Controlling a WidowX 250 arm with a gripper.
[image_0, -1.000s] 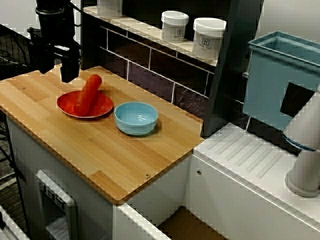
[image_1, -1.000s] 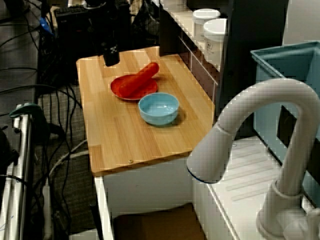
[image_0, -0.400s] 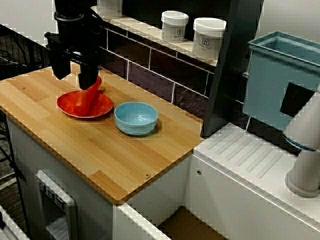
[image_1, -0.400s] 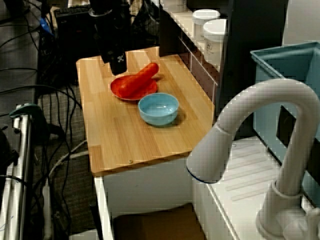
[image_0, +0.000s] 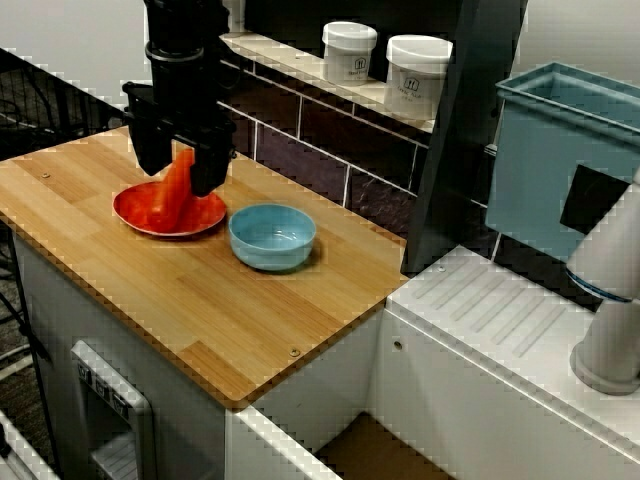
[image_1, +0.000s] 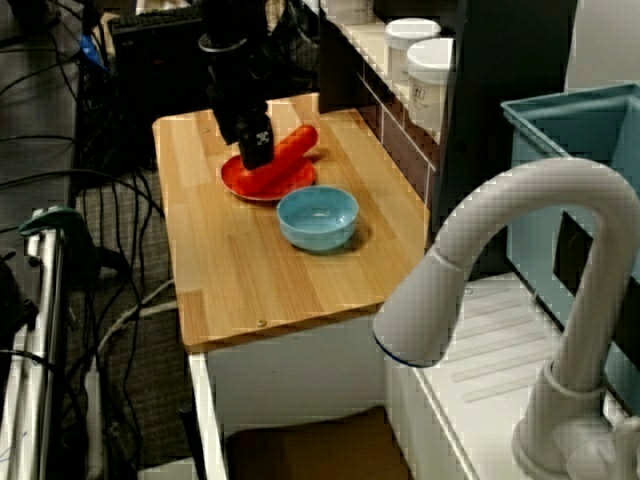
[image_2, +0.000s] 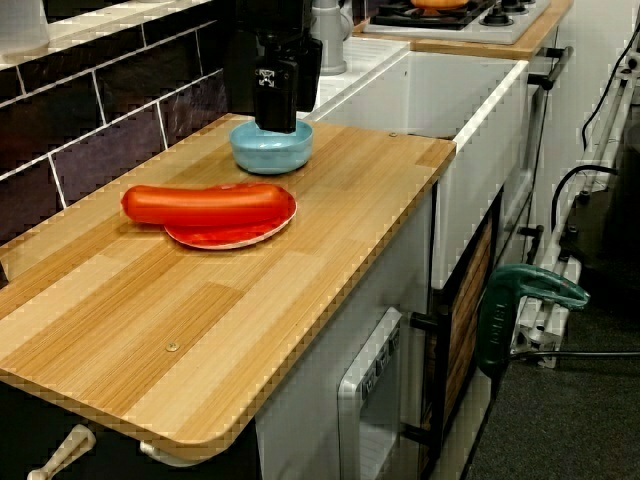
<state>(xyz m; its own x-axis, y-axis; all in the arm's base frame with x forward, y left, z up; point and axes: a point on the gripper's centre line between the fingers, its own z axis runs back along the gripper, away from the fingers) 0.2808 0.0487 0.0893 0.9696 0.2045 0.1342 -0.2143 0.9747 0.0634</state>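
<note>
A long red sausage (image_0: 165, 205) lies slantwise across a flat red plate (image_0: 205, 216) on the wooden counter board (image_0: 200, 300). My black gripper (image_0: 180, 172) hangs open just above them, both fingers higher than the sausage, touching nothing that I can see. The view from the tap side puts the gripper (image_1: 255, 150) over the left half of the sausage (image_1: 292, 147) and plate (image_1: 287, 185). Along the counter, the gripper (image_2: 277, 115) is raised above the board, behind the sausage (image_2: 200, 203) and plate (image_2: 235, 236).
A light blue bowl (image_0: 272, 236) stands just right of the plate. Two white jars (image_0: 349, 50) (image_0: 417, 75) sit on the tiled ledge behind. A teal bin (image_0: 560, 160), a white tap (image_1: 520, 250) and a ribbed drainboard (image_0: 500, 310) lie to the right.
The gripper has travelled a short way right, from just behind and left of the plate to a spot over it, and now hangs above the sausage. Sausage, plate and bowl have not moved.
</note>
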